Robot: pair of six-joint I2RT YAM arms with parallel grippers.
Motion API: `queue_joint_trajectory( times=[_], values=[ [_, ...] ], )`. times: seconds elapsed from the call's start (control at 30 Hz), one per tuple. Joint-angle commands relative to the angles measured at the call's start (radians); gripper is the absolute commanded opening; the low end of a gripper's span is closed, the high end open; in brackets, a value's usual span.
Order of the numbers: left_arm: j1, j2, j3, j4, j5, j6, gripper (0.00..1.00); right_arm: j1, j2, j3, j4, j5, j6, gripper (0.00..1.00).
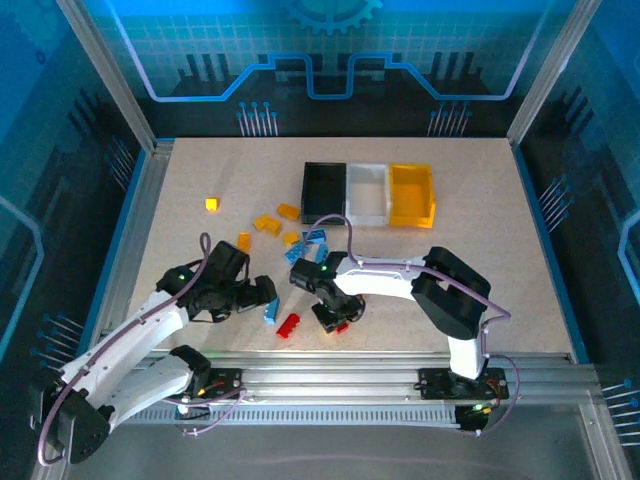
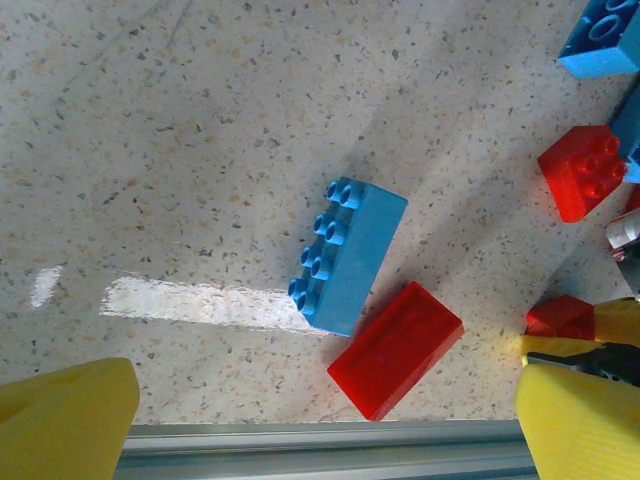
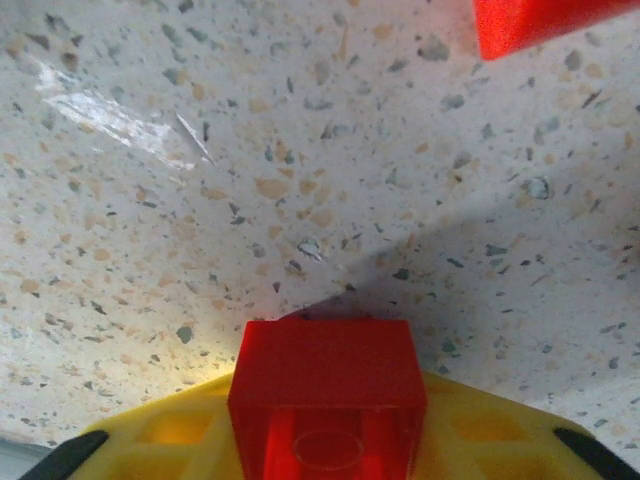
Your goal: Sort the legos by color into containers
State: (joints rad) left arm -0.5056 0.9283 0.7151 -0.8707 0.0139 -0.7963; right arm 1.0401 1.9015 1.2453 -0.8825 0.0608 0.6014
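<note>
Legos (image 1: 266, 223) strewn on table (image 1: 480, 250) short of containers (image 1: 368, 192): pick-up step, right hand (image 1: 335, 320) pinched onto red lego (image 3: 327, 385), left hand (image 1: 264, 296) spread wide and empty above blue lego (image 2: 347, 255); next, presumably, a lift toward the containers.

Smooth, speckled, stone-like table top (image 1: 480, 250), mostly matt, with one bright patch of glare. Looks like hard, glossy, smooth plastic on the blue brick (image 2: 350, 255) and on the flat red brick (image 2: 395, 350); same shiny plastic, opaque, on the small red brick (image 3: 325, 395). Matt yellow plastic on the left fingers (image 2: 60, 420) and the right fingers (image 3: 150, 445). Bare grey metal with a dull sheen along the front rail (image 1: 350, 375). Opaque dark plastic for the black bin (image 1: 324, 190), milky half-clear plastic for the white bin (image 1: 367, 215), shiny half-clear plastic for the yellow-orange bin (image 1: 412, 215). Smooth white covers with a slight gloss on the arm shells (image 1: 385, 280).
</note>
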Motion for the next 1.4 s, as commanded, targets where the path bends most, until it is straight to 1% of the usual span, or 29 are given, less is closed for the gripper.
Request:
queue_joint_trajectory(
  times=[0.0,0.17,0.3,0.37,0.43,0.6,0.83,0.93,1.13,1.37],
  values=[
    [0.007,-0.003,-0.015,0.02,0.016,-0.024,0.98,-0.01,-0.046,-0.018,-0.004,0.006,-0.006,0.32],
    [0.007,0.009,0.007,0.022,0.002,-0.009,0.99,-0.018,-0.103,-0.004,-0.024,0.024,-0.016,0.3],
    [0.009,0.018,0.039,0.023,-0.011,0.003,0.99,-0.071,-0.175,0.038,-0.061,0.004,-0.027,0.3],
    [0.012,0.018,0.054,0.025,-0.014,0.007,0.99,-0.124,-0.211,0.067,-0.078,-0.019,-0.038,0.31],
    [0.016,0.019,0.071,0.027,-0.016,0.01,0.99,-0.198,-0.236,0.117,-0.1,-0.049,-0.057,0.31],
    [0.021,0.028,0.117,0.038,-0.021,0.023,0.99,-0.397,-0.24,0.248,-0.122,-0.118,-0.116,0.31],
    [0.023,0.045,0.145,0.071,-0.009,0.028,0.99,-0.683,-0.126,0.41,-0.076,-0.138,-0.136,0.31],
    [0.025,0.062,0.156,0.075,0.01,0.035,0.99,-0.768,-0.054,0.472,-0.053,-0.122,-0.133,0.31],
    [0.026,0.099,0.176,0.064,0.028,0.059,0.99,-0.88,0.113,0.6,-0.063,-0.115,-0.155,0.31],
    [0.03,0.122,0.179,0.05,0.032,0.055,0.99,-0.924,0.276,0.735,-0.104,-0.096,-0.197,0.31]
  ],
)
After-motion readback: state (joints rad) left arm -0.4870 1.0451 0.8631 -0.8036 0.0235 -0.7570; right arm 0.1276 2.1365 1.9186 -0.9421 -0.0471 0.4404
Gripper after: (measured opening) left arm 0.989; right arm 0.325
